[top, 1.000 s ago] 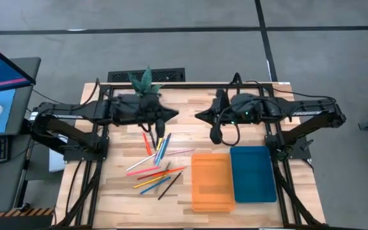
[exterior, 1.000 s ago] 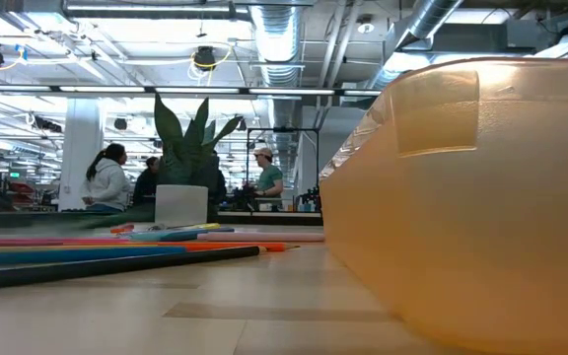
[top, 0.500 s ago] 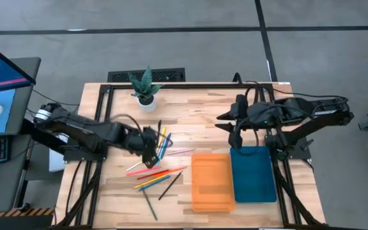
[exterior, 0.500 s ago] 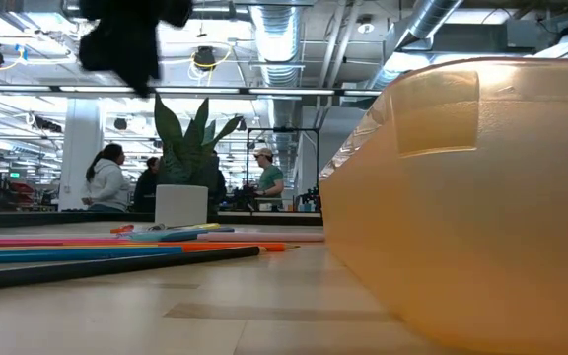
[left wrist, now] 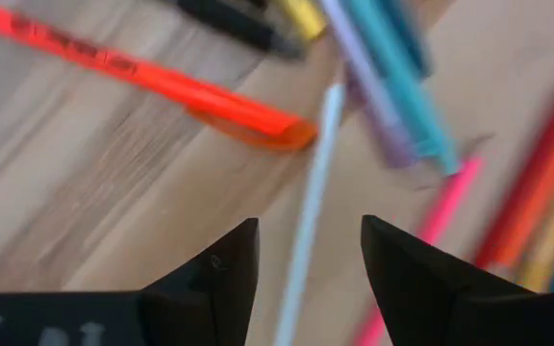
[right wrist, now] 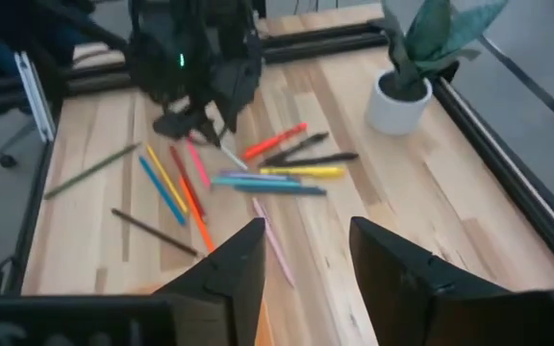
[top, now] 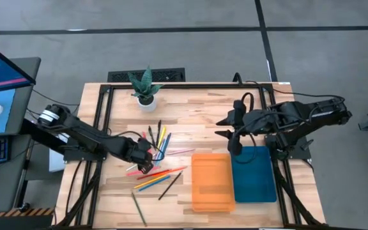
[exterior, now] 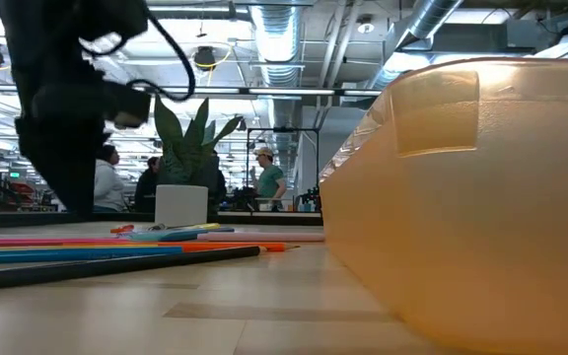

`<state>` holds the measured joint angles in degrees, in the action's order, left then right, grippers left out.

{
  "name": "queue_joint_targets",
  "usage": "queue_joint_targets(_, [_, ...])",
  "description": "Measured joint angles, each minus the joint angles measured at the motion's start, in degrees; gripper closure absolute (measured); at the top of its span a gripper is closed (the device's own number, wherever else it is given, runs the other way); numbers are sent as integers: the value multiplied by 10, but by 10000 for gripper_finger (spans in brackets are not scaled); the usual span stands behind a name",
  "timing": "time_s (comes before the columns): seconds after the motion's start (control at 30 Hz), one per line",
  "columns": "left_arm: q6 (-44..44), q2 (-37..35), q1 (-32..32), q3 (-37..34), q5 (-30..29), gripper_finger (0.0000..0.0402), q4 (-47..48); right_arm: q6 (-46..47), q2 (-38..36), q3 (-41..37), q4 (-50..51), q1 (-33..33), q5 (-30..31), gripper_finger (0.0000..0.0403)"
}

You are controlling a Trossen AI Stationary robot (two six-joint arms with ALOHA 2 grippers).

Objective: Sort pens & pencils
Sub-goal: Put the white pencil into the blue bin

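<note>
The pens & pencils (top: 161,163) lie in a loose pile on the wooden table, left of the orange tray (top: 212,182) and the blue tray (top: 254,174). My left gripper (top: 144,158) is low over the pile's left side and open. In its wrist view its fingers (left wrist: 308,223) stand on either side of a white stick (left wrist: 314,183); whether they touch it I cannot tell. An orange pen (left wrist: 152,77), teal pens (left wrist: 402,77) and a pink one (left wrist: 445,202) lie close by. My right gripper (top: 233,142) hangs open at the blue tray's far edge, with nothing between its fingers (right wrist: 306,235).
A potted plant (top: 145,89) stands at the table's far edge. A green pencil (top: 138,207) lies alone near the front edge. In the low view the orange tray's wall (exterior: 481,197) fills the right side, and people (exterior: 106,182) stand in the room behind.
My left gripper has come from the table's far side toward the near edge and down onto the pile's left side. My right gripper has moved toward the near edge, up to the blue tray's far edge. A green pencil now lies alone near the front edge, where none lay a second ago.
</note>
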<state>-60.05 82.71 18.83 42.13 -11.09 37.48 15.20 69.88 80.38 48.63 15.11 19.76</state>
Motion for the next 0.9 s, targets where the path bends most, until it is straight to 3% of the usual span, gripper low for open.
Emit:
queue_joint_targets(0.3, [21,93,3,7,15,242,-13,12,-3,0,2,1,-1,230])
queue_joint_targets(0.37, [28,94,-1,7,28,275,-15,14,-3,0,2,2,-1,231])
queue_joint_targets(0.5, [29,88,-13,5,40,380,-12,14,-3,0,1,2,-2,236])
queue_joint_targets(0.73, [29,80,-31,12,47,396,-9,14,-3,0,2,2,-2,244])
queue_joint_targets(0.9, [15,34,-34,46,-26,399,-1,14,-3,0,0,2,-2,246])
